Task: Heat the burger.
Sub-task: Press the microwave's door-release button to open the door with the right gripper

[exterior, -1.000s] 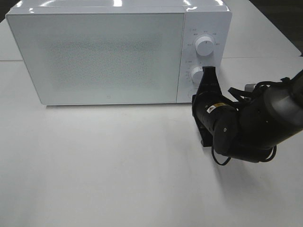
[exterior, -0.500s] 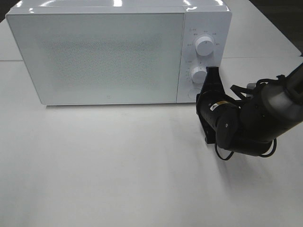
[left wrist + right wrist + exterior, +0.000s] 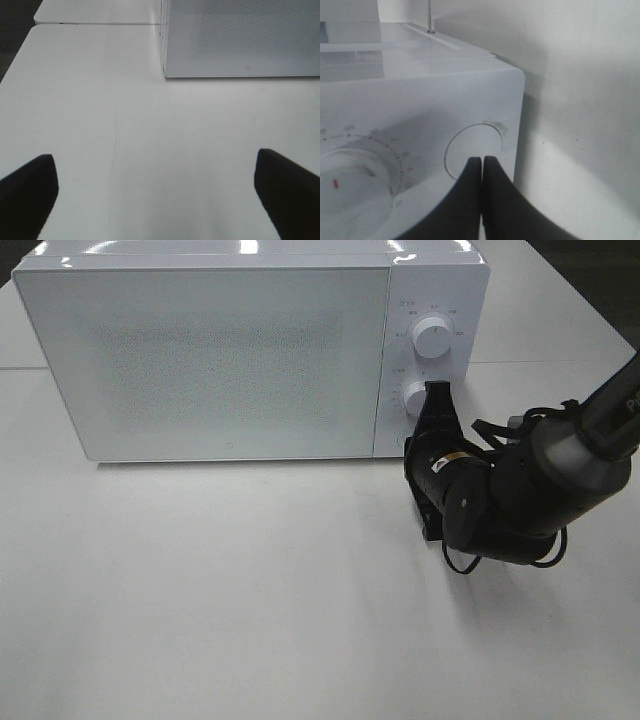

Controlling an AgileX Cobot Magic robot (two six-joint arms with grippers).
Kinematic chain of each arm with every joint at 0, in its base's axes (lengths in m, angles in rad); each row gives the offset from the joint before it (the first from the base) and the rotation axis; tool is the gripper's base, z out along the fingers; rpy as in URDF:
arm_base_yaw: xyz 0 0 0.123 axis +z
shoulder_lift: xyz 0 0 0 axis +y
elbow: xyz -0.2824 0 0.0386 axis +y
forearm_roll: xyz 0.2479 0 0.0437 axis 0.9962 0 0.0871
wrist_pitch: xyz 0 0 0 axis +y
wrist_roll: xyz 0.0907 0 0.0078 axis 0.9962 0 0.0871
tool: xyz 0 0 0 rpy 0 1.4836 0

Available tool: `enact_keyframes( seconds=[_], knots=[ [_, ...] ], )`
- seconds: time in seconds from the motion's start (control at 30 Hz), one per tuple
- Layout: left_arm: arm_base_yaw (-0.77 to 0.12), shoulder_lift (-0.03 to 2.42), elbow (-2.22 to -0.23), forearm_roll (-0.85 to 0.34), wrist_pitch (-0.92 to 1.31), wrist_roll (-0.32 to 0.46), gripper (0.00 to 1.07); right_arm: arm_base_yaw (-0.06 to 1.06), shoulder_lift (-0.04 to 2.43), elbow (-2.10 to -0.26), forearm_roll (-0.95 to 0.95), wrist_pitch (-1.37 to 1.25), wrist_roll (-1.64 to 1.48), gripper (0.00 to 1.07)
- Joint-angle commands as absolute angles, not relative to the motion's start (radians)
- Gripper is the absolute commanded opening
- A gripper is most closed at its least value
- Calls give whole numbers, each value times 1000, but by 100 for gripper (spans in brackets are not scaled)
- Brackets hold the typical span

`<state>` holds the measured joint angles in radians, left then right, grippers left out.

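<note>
My right end effector [image 3: 482,161] closed, empty, tips at round button [image 3: 472,142], 6 o'clock of lower dial [image 3: 412,398]; slipping could turn dial

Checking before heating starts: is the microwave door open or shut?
Shut. The microwave door lies flush with the control panel, no gap showing; its frosted front hides the inside.

table [image 3: 230,610]: free in front | microwave [image 3: 440,280]: door [image 3: 210,355] apparently shut | right arm [image 3: 520,490]: fronts dials [image 3: 433,337]
</note>
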<state>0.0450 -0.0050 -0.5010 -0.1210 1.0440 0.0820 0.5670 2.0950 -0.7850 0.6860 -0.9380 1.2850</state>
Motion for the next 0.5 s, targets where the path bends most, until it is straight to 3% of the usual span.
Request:
enact_keyframes(
  seconds=[0.03,0.5],
  knots=[
    [45,-28,-498,-128,1035,77,100,564,2109,-816,680,-933,1283,0],
    [45,-28,-498,-128,1035,77,100,523,2136,-858,672,-928,1274,0]
  ],
)
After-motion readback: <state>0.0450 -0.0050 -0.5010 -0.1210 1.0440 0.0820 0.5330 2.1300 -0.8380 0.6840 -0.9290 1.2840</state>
